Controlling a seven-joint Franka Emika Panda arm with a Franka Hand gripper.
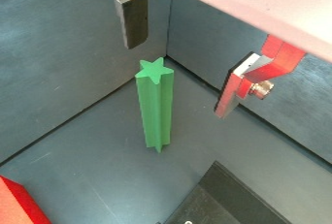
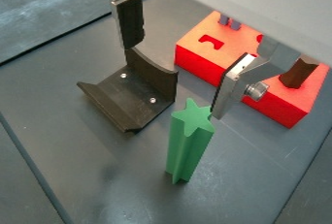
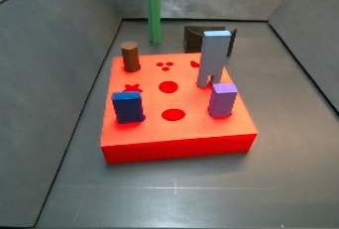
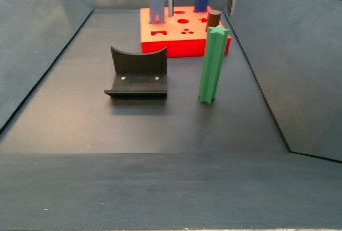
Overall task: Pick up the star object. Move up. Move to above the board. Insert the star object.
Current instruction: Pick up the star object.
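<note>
Green star object (image 1: 154, 106) upright on floor, gripper (image 1: 195, 58) above w/ jaws spread, board (image 3: 179, 134) holding pegs

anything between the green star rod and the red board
No: in a side view the star object stands just in front of the board, bare floor between. The gripper hovers above, open.
</note>
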